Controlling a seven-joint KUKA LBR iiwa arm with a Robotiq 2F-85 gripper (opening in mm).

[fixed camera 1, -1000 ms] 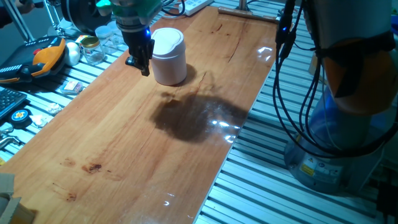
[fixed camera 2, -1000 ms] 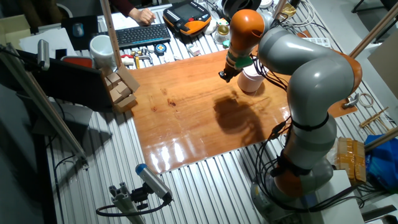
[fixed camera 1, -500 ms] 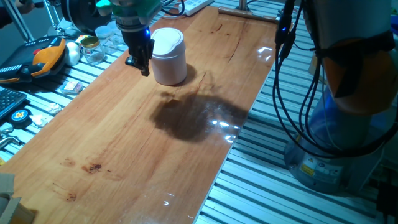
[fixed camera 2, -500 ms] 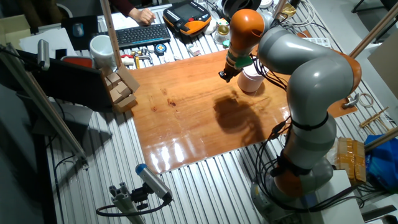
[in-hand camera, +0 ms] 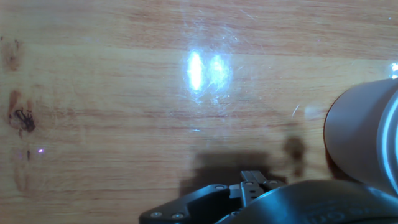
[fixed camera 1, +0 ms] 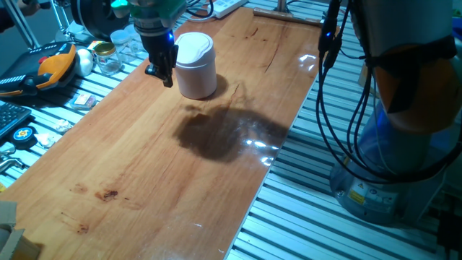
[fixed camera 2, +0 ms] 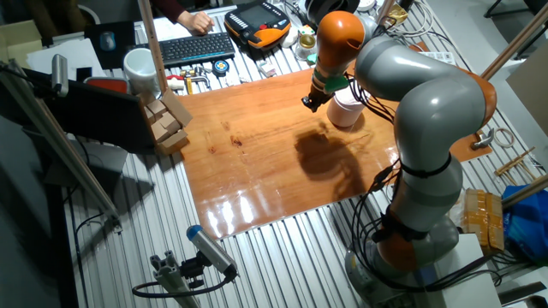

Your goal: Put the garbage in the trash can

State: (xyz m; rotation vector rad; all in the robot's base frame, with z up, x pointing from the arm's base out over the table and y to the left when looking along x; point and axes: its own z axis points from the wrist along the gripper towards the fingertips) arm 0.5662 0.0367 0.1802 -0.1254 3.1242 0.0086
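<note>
- Spanning most of both fixed views: wooden tabletop (fixed camera 1: pixel 144 159), glossy, with a dark shadow patch near the middle and glare spots toward one edge.
- Reaching over that board from a grey and orange column: robot arm (fixed camera 2: pixel 419 103), bent so that the wrist comes down at the board's far end.
- Standing upright on the wood near the far end: trash can (fixed camera 1: pixel 195 65), white, cylindrical, domed lid on top; seen again in the other fixed view (fixed camera 2: pixel 346 109) and as a pale round shape at the right edge of the hand view (in-hand camera: pixel 364 140).
- Hanging just beside the bin's side, apart from the wood, with a blue light above the fingers: gripper (fixed camera 1: pixel 163 72), dark, pointing down.
- Looks pressed together or nearly so in one fixed view; cannot tell for certain, and cannot tell whether anything sits between the jaws.
- Lying off the board's edge on the slatted bench: keyboard (fixed camera 2: pixel 195 48) and an orange-and-black controller (fixed camera 2: pixel 261 19).
- Cannot make out the garbage in any view.
</note>
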